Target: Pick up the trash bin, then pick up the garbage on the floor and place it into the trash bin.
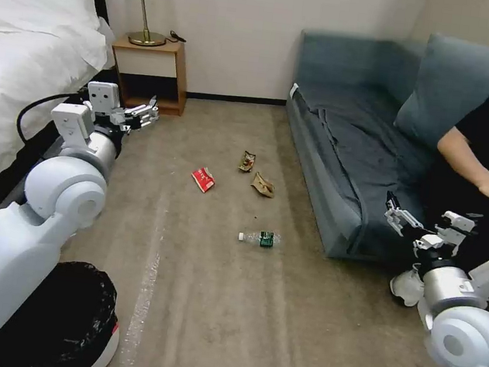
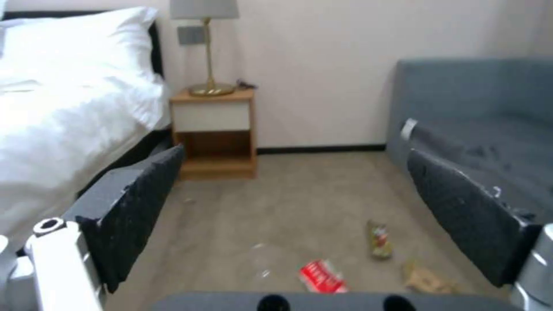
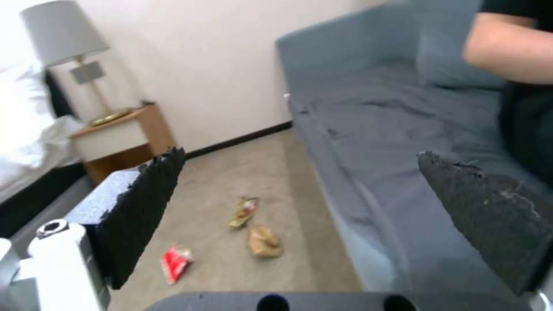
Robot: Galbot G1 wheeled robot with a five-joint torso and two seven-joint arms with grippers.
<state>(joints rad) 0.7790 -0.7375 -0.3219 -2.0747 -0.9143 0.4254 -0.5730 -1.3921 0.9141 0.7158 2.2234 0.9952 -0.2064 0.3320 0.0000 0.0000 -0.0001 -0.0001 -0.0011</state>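
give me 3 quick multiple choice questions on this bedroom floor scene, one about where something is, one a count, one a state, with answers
1. Where is the trash bin?
A. on the sofa
B. on the floor under the left arm
C. on the nightstand

2. How many pieces of garbage lie on the carpet?
A. two
B. four
C. six

3. The left gripper is:
A. open, empty
B. shut on the bottle
C. inside the bin

Answers:
1 B, it stands low beside the robot.
2 B: red wrapper, snack wrapper, paper bag, bottle.
3 A, its fingers are spread with nothing between.
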